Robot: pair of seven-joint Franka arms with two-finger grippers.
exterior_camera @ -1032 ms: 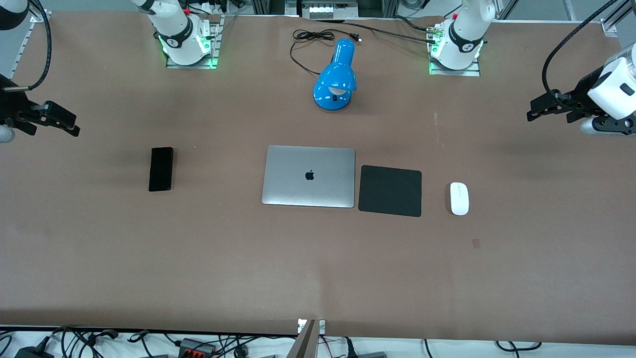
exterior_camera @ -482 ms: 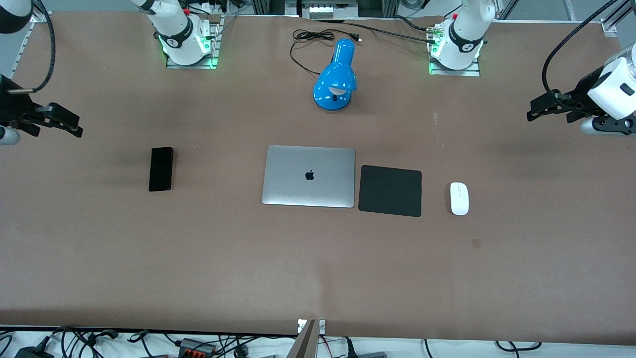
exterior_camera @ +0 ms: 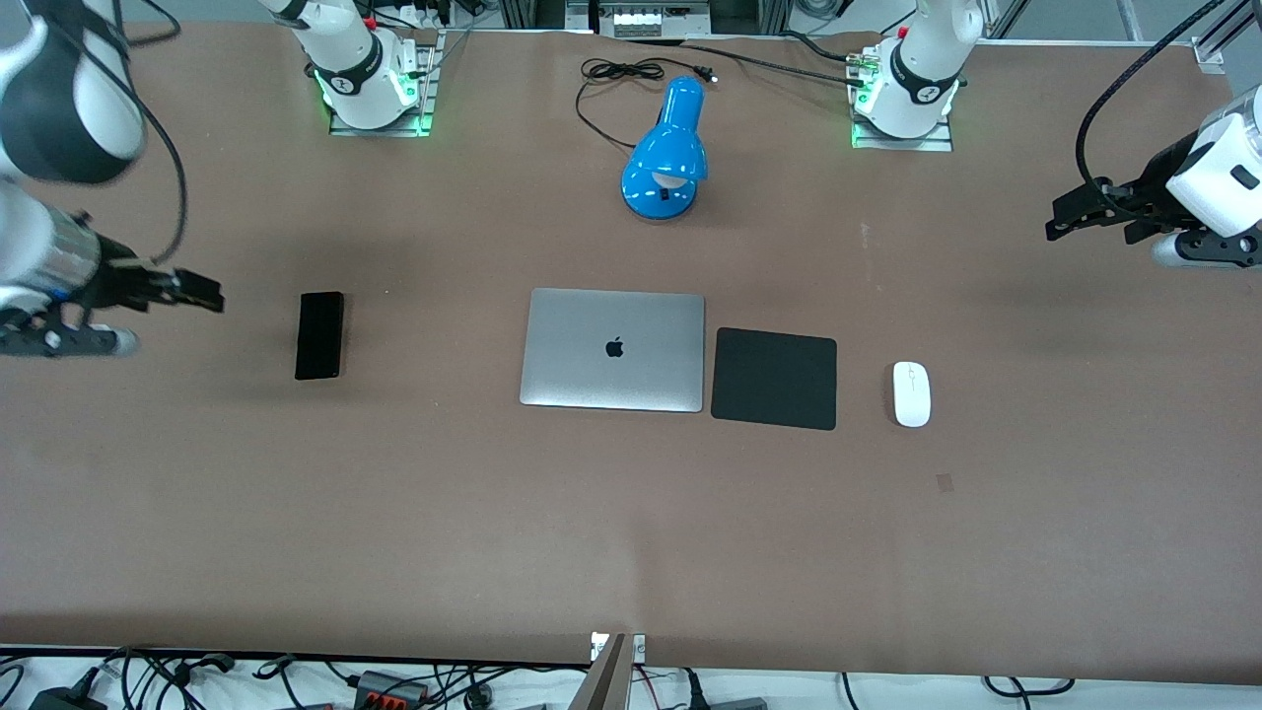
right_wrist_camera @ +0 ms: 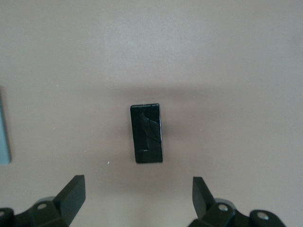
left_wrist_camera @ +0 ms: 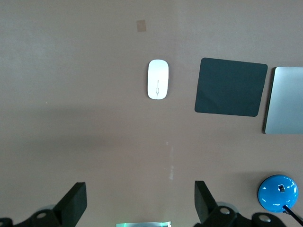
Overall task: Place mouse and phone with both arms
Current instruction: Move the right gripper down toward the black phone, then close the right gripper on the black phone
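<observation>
The black phone (exterior_camera: 319, 335) lies flat toward the right arm's end of the table; it also shows in the right wrist view (right_wrist_camera: 147, 133). My right gripper (exterior_camera: 192, 293) is open and empty, up in the air beside the phone, apart from it. The white mouse (exterior_camera: 911, 393) lies beside the black mouse pad (exterior_camera: 774, 379) toward the left arm's end; it also shows in the left wrist view (left_wrist_camera: 157, 85). My left gripper (exterior_camera: 1070, 217) is open and empty, high over the table's end, well away from the mouse.
A closed silver laptop (exterior_camera: 613, 349) lies mid-table beside the mouse pad. A blue desk lamp (exterior_camera: 667, 151) with its black cord lies farther from the front camera, between the arm bases. A small tape mark (exterior_camera: 945, 481) is on the table near the mouse.
My right arm has swung in toward the phone and lowered, its gripper still high above the table. The left arm has not moved.
</observation>
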